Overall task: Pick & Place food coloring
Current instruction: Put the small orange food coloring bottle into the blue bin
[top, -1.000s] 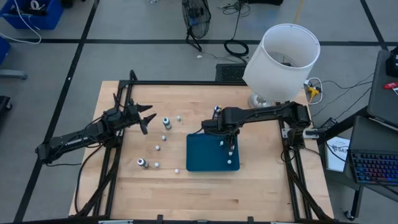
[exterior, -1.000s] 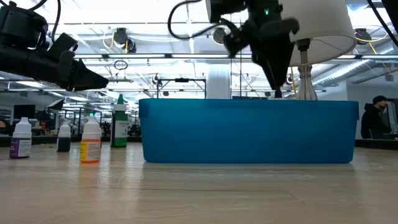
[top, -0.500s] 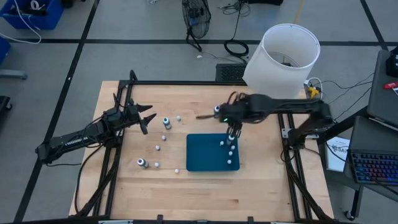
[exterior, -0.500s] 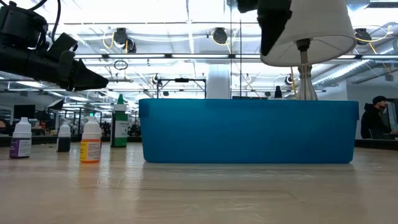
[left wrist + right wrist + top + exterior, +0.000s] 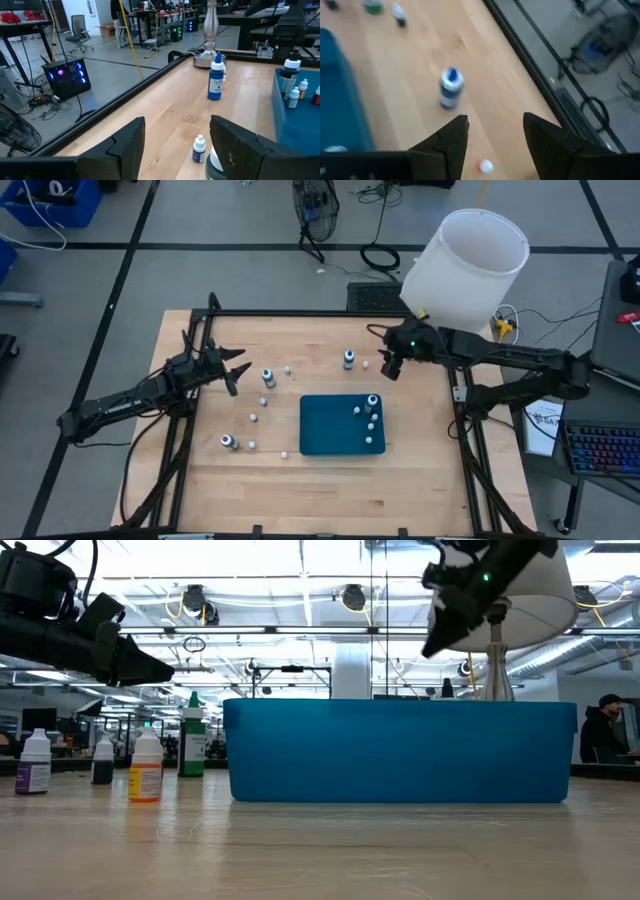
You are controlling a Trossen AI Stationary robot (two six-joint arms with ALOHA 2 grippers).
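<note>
The food coloring bottles are tiny and pale-capped. Several stand in the flat teal tray [image 5: 330,430] along its right side [image 5: 370,420]. Others stand loose on the wood: a blue-capped one [image 5: 348,359] [image 5: 451,88] with a small one [image 5: 366,364] beside it, and more at the left [image 5: 267,377] [image 5: 229,442]. My right gripper [image 5: 388,367] [image 5: 492,150] hangs open and empty above the table, just right of the blue-capped bottle, slanting down. My left gripper [image 5: 235,370] [image 5: 175,145] waits open and level at the table's left, with a small bottle [image 5: 199,149] in front of it.
A table lamp with a white shade [image 5: 465,265] stands at the far right corner, close over my right arm. Black frame rails [image 5: 300,313] run along the table's edges. Bare wood lies in front of the tray [image 5: 400,750] and between it and the left bottles [image 5: 146,768].
My right gripper has drawn back from over the tray toward the far right corner and risen, tipping from pointing down to a slant. One more bottle now shows in the tray's far right corner, where the arm had covered it. The lamp shade has shifted and tilted toward the far right.
</note>
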